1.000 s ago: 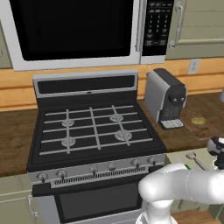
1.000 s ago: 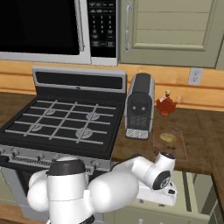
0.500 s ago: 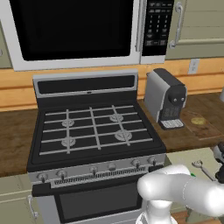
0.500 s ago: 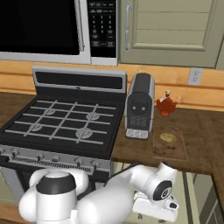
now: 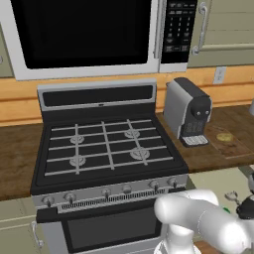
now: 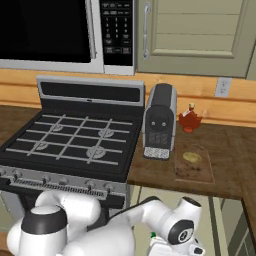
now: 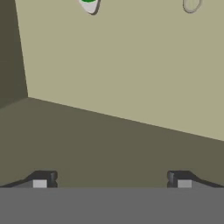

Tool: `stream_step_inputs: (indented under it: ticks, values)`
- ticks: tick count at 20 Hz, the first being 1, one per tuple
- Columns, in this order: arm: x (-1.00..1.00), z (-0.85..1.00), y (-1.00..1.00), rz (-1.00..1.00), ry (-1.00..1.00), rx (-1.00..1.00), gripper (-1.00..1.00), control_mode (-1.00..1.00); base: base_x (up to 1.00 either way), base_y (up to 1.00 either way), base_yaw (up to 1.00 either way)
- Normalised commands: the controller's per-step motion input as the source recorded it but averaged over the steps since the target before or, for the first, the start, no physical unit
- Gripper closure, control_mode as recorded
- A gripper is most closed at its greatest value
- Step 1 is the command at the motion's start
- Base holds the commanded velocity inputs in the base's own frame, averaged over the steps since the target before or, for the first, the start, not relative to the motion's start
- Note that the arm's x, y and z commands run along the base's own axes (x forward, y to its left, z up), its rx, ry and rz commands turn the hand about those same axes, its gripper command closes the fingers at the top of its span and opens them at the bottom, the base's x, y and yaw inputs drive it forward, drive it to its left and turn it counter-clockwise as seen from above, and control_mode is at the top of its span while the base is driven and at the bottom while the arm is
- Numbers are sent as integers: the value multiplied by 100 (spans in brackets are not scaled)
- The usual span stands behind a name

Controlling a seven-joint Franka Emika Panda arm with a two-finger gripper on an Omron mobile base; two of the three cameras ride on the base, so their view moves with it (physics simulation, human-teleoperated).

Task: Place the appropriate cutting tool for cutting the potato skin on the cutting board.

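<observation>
The cutting tool is a thin grey utensil lying in the open drawer below the counter; its loop head shows at the top right of the hand view. My gripper is open and empty, and looks down into the drawer from short of its near wall. The fingertips stand wide apart, well away from the tool. The cutting board lies on the counter right of the coffee machine, with the potato on it. Board and potato also appear in the left base view.
A small green item lies in the drawer beside the tool. The coffee machine stands left of the board, and a red object sits behind the board by the wall. The stove is at the left. The drawer's darker wall is close in front of the fingers.
The arm has swung lower at the right, pulling the drawer further open. Board and potato have stayed put; the tool has moved outward with the drawer.
</observation>
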Motion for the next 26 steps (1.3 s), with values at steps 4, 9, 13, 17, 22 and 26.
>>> stream_step_inputs:
  ticks: [4,9,13,17,22,26]
  values:
    - [33,50,-8,2,0,0,-100,-100,0,0,0]
    - [64,24,-15,2,-6,0,-100,-100,0,0,0]
    - [51,-1,-8,1,-14,1,-100,-100,0,0,0]
    - [44,-10,-12,0,-11,1,-100,-100,0,0,0]
    - [38,-28,-8,0,-3,0,-100,-100,0,0,0]
    - [26,-43,-4,0,0,0,-100,-100,0,0,0]
